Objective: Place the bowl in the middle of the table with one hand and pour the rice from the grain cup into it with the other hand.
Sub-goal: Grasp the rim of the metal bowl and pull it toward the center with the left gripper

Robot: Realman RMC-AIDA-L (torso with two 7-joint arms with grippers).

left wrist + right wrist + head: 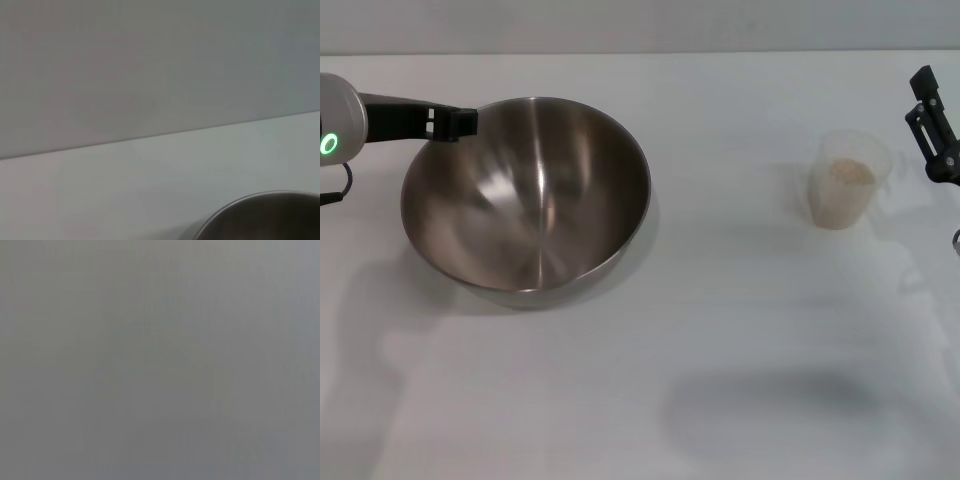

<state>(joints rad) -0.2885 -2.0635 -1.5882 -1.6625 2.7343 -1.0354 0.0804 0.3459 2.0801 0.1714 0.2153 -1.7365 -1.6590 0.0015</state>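
The steel bowl (527, 195) sits on the left half of the white table (720, 330), empty and shiny inside. My left gripper (455, 122) reaches in from the left edge and is part open at the bowl's far-left rim. In the left wrist view only a slice of the bowl (265, 215) shows. The clear grain cup (848, 180) stands upright at the right, partly filled with pale rice (850, 175). My right gripper (935, 125) hangs at the right edge, just right of the cup and apart from it. The right wrist view shows only plain grey.
The table's far edge (640, 52) meets a pale wall behind the bowl and cup. White tabletop stretches between the bowl and the cup and across the whole front.
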